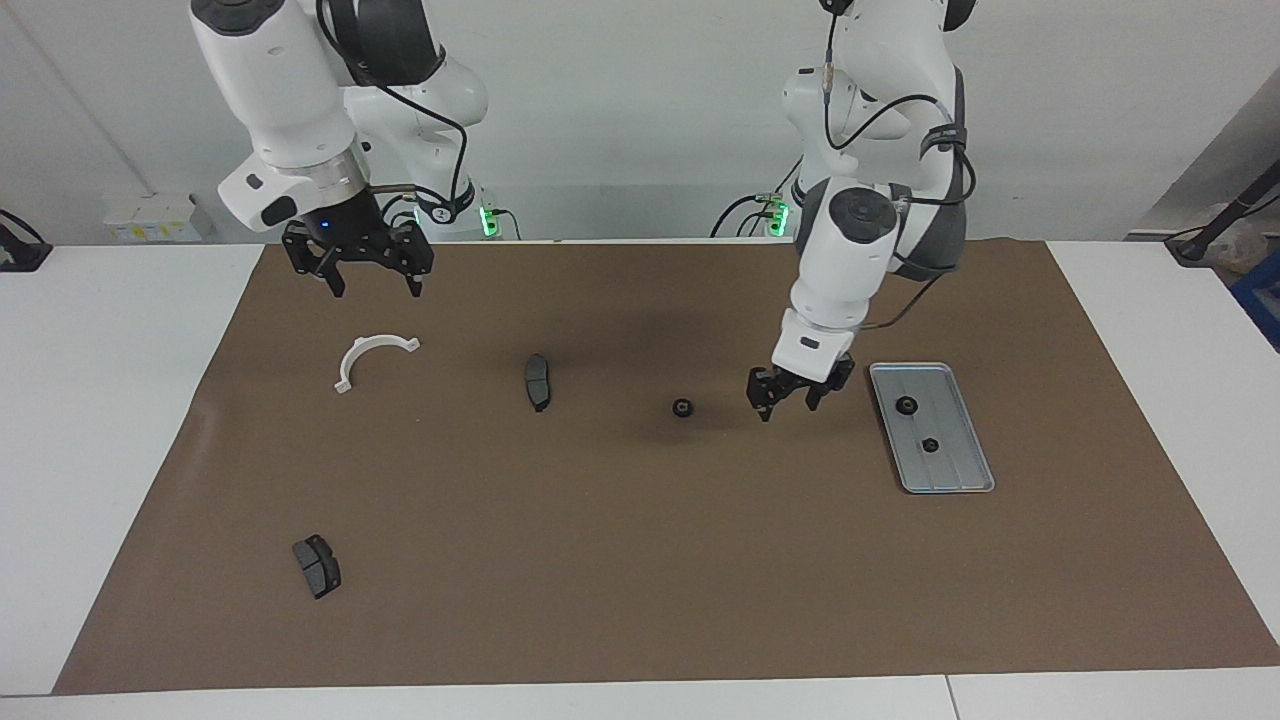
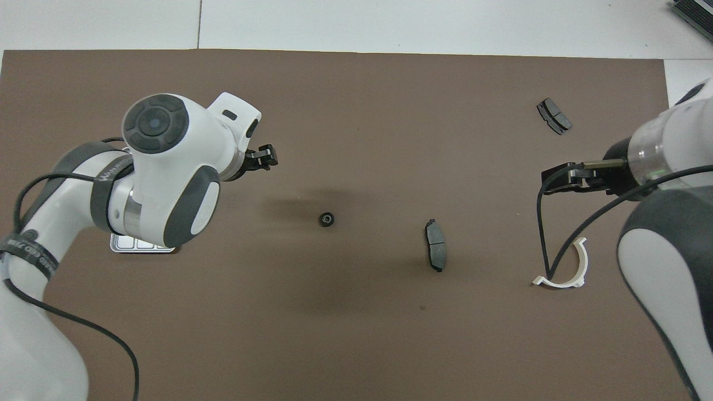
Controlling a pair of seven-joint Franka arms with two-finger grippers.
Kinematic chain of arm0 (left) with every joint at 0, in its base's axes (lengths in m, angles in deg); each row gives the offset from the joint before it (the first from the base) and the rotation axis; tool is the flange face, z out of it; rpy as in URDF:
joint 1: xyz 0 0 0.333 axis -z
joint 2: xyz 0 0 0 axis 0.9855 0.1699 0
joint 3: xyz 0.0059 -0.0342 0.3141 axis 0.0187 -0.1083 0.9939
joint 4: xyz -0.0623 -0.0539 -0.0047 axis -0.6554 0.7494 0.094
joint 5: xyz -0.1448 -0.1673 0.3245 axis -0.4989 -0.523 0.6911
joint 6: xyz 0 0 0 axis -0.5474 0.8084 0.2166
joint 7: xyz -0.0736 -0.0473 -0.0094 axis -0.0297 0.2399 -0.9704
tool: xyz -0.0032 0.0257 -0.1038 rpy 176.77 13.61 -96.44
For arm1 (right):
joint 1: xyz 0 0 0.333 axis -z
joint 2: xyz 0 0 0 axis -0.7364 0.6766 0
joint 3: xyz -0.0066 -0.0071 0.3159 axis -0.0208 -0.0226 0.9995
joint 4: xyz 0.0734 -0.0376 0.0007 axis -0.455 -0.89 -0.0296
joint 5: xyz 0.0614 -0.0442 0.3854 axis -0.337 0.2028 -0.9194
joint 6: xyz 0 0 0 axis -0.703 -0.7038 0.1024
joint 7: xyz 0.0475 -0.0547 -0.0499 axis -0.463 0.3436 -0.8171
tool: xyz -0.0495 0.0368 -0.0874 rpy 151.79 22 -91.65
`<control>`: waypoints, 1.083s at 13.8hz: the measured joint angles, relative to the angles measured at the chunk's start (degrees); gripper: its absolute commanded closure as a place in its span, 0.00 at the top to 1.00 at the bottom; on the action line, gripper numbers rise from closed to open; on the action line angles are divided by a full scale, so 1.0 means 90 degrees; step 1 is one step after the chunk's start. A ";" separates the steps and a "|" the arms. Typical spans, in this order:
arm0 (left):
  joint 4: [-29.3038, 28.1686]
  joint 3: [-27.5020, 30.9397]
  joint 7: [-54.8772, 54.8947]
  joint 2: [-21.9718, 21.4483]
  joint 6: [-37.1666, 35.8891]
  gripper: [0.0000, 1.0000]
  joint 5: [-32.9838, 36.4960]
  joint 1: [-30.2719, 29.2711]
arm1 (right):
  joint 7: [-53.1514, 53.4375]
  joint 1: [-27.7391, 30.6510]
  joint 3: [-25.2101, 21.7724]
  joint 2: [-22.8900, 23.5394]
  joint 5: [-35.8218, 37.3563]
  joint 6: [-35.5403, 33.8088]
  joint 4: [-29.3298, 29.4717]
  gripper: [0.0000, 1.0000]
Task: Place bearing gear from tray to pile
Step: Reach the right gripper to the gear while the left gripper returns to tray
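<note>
While its small black bearing gear (image 1: 682,407) lies on the brown mat, the left gripper (image 1: 787,397) hangs empty, fingers apart, between it and the ridged silver-grey metal tray (image 1: 960,470); the right gripper (image 1: 357,270), open, moves over the mat near the white semicircular plastic bracket (image 1: 368,357).

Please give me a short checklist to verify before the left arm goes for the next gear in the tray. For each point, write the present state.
1. Left gripper empty, fingers apart, over the mat beside the tray: ok.
2. Delivered gear lies alone on the mat, apart from every gripper: ok.
3. That gear is among the pile parts: not ok; it lies apart from the nearest brake pad and far from the white bracket.
4. Two gears left in the tray, and, both uncovered: ok.
5. Right gripper open, over the mat near the bracket, moving, clear of the tray: ok.
</note>
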 measured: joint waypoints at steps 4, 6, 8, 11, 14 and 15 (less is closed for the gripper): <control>-0.0167 0.0008 0.1399 0.0019 0.0036 0.77 0.0005 -0.1133 | 0.0963 -0.0723 0.0019 0.0382 -0.0005 0.0759 -0.0132 1.00; -0.0506 0.0007 0.1889 0.0000 0.0507 0.76 0.0005 -0.1557 | 0.1393 -0.1068 0.0022 0.0829 -0.0006 0.1239 -0.0123 1.00; -0.1076 0.0002 0.2201 -0.0014 0.1283 0.75 0.0005 -0.1819 | 0.1954 -0.1426 0.0024 0.1305 -0.0006 0.1624 -0.0018 1.00; -0.1530 -0.0004 0.2515 -0.0012 0.1806 0.71 0.0005 -0.1972 | 0.2581 -0.1824 0.0024 0.1938 -0.0006 0.1973 0.0291 1.00; -0.1574 -0.0019 0.2659 -0.0008 0.1814 0.66 0.0005 -0.1976 | 0.3039 -0.2133 0.0024 0.2560 -0.0004 0.2129 0.0662 1.00; -0.1581 -0.0016 0.2724 -0.0007 0.1822 0.65 0.0005 -0.1996 | 0.3181 -0.2224 0.0024 0.2738 -0.0004 0.2172 0.0782 1.00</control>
